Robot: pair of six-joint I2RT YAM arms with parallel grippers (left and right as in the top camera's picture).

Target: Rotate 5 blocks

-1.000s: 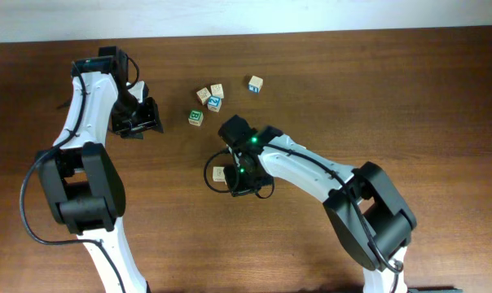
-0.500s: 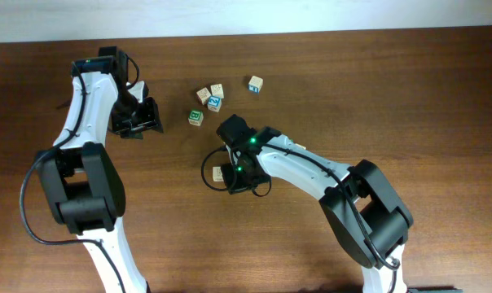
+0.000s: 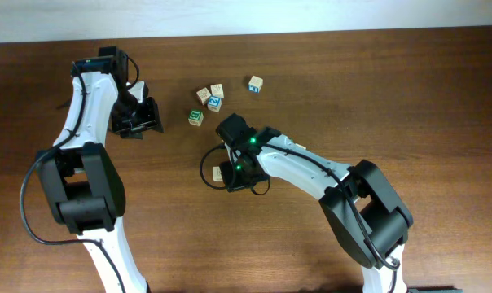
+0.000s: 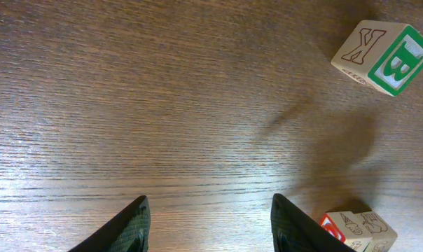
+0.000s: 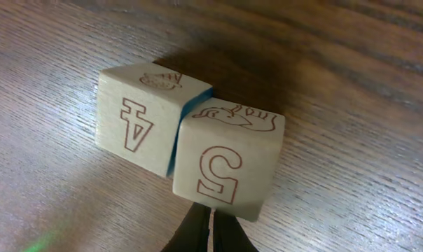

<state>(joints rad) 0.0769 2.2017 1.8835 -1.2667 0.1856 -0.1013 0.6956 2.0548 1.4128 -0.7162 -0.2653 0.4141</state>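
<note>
Pale wooden alphabet blocks [image 5: 229, 164]: rotations seemingly unfinished.
Beside them my right gripper [image 5: 211, 234] is closed; my left gripper [image 4: 208, 217] half-open; both empty.

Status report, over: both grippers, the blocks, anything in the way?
Left gripper open, empty. Right gripper shut, tips at 5 block. 4 block touches it, may hinder turning.
</note>
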